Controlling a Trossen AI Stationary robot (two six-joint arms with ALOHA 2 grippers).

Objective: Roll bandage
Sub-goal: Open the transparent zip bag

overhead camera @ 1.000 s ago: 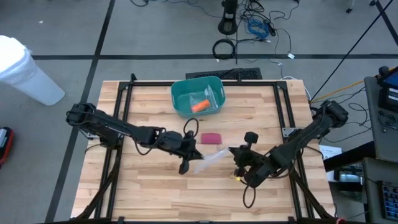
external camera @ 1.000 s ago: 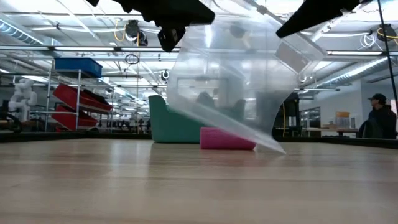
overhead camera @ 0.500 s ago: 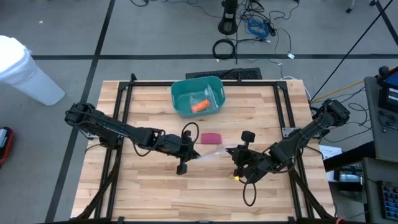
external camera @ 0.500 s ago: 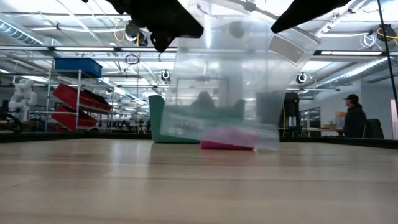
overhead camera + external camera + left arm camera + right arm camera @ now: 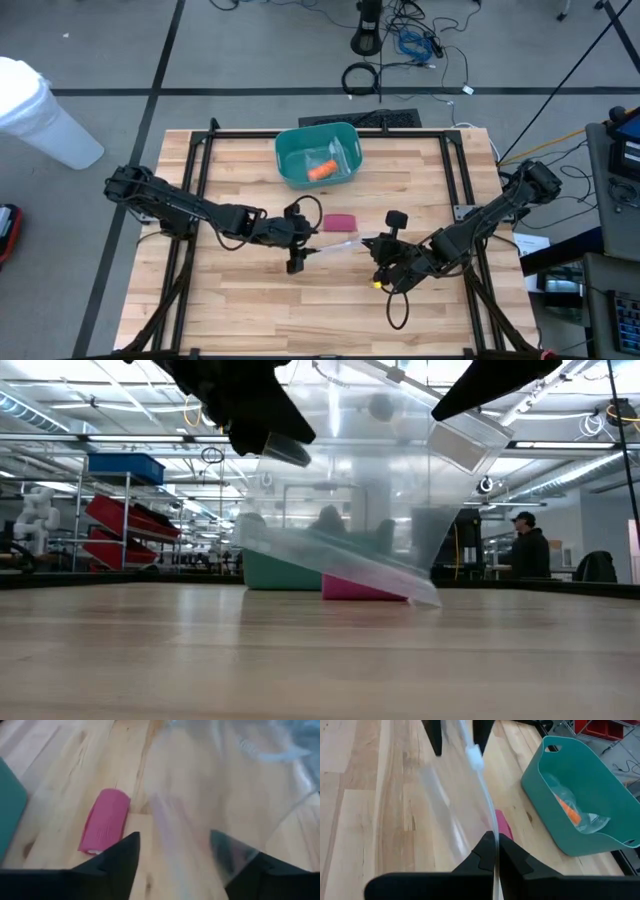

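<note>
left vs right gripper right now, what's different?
Left gripper has its jaws spread, the clear plastic bag loose between them; right gripper is pinched shut on the bag's edge. Left sits beside the pink bandage roll; right is farther from it. Both hover low over the table.

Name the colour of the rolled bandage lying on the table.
Pink: the rolled bandage shows best in the left wrist view.

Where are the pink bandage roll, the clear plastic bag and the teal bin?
pink bandage roll [image 5: 105,827]: left wrist view, its side.
clear plastic bag [image 5: 350,560]: low view, lower fold.
teal bin [image 5: 560,775]: right wrist view, outer wall.
</note>
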